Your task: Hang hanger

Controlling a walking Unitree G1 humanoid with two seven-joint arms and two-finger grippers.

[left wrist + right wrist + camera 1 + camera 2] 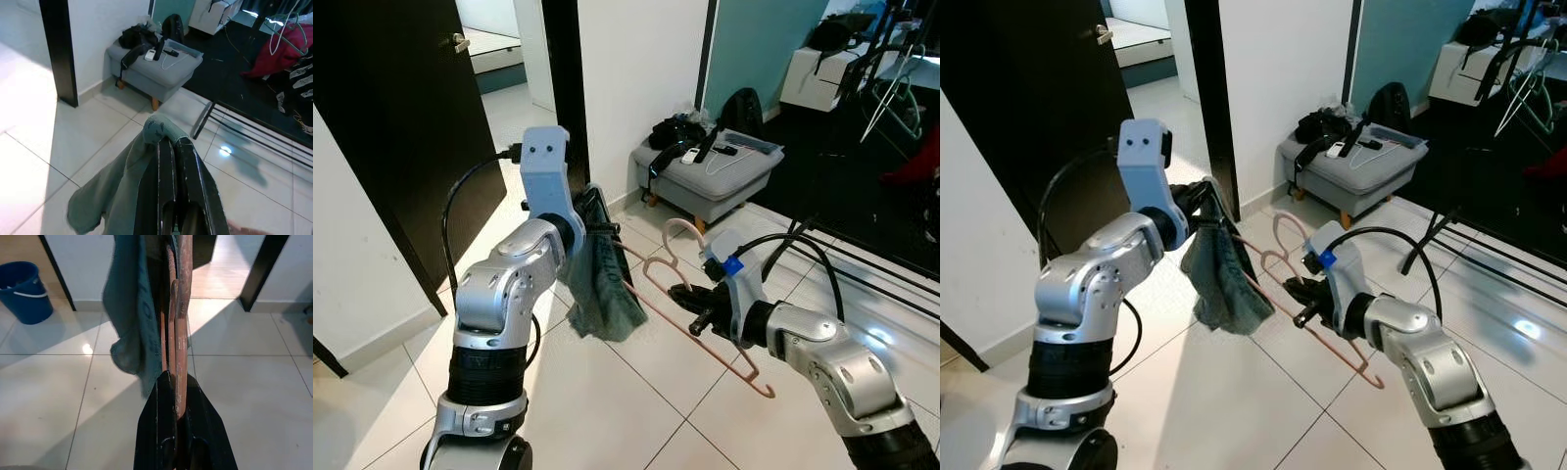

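A pink wire hanger [697, 318] is held out in front of me above the tiled floor, its hook [677, 235] pointing up and away. My right gripper [687, 305] is shut on the hanger near its neck; the hanger [177, 313] runs straight out between the black fingers [161, 431]. A grey-green cloth [602, 284] hangs beside the hanger's left end. My left gripper [597, 227] is shut on the top of that cloth [124, 186], whose fabric folds over the fingertips.
A grey ottoman [715, 171] with bags and remotes stands by the white wall ahead. A black clothes rack [891, 69] with hangers stands at the far right over a dark mat. A dark door [401, 108] is left. A blue bucket [22, 291] sits on the floor.
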